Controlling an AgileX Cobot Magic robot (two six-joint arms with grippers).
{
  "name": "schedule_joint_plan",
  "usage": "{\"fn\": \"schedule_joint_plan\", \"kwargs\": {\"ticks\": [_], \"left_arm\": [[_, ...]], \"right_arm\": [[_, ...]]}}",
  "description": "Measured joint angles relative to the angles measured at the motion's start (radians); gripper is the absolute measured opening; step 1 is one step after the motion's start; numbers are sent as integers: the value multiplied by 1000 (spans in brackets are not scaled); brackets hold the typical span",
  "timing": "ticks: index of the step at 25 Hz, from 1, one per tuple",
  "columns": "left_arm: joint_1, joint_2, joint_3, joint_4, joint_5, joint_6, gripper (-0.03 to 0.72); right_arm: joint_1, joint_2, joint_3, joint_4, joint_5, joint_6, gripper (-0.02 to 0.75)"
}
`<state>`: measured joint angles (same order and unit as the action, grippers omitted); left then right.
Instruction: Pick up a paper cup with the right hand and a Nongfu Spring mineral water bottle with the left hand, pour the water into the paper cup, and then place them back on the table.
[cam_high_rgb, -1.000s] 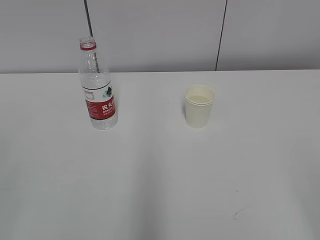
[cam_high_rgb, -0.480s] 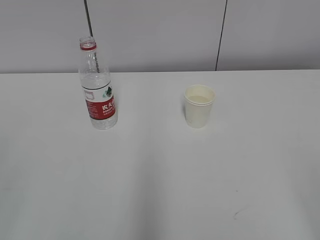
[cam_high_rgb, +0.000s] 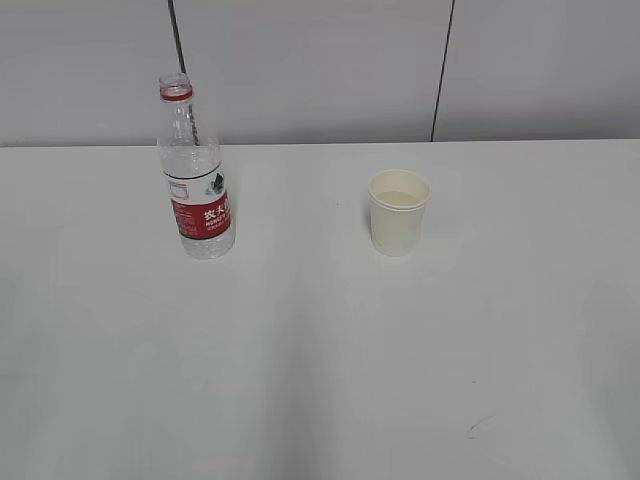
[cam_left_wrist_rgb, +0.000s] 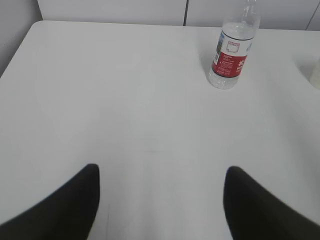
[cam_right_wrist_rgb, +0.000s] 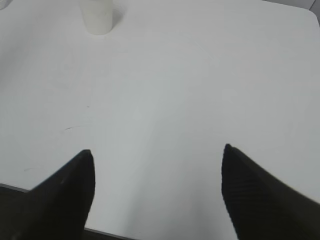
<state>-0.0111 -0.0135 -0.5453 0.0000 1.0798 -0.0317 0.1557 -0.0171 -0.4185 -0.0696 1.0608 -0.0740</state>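
The tall clear plastic Nongfu Spring mineral water bottle (cam_high_rgb: 195, 170) with its red-and-white label stands upright far left on the white table (cam_high_rgb: 320, 380); the small cream paper cup (cam_high_rgb: 398, 212) stands upright to its right, well apart. Both lie far ahead of their grippers: the bottle up and right of the left hand (cam_left_wrist_rgb: 160, 200), the cup up and left of the right hand (cam_right_wrist_rgb: 157, 195); each gripper is spread wide, holding nothing.

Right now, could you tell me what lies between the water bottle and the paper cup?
Nothing: in the exterior view, only bare white table separates the upright water bottle from the paper cup, which stand apart.
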Motion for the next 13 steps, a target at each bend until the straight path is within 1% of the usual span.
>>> {"fn": "schedule_joint_plan", "kwargs": {"ticks": [13], "left_arm": [[0,0,0,0,0,0,466]], "right_arm": [[0,0,0,0,-2,0,582]]}}
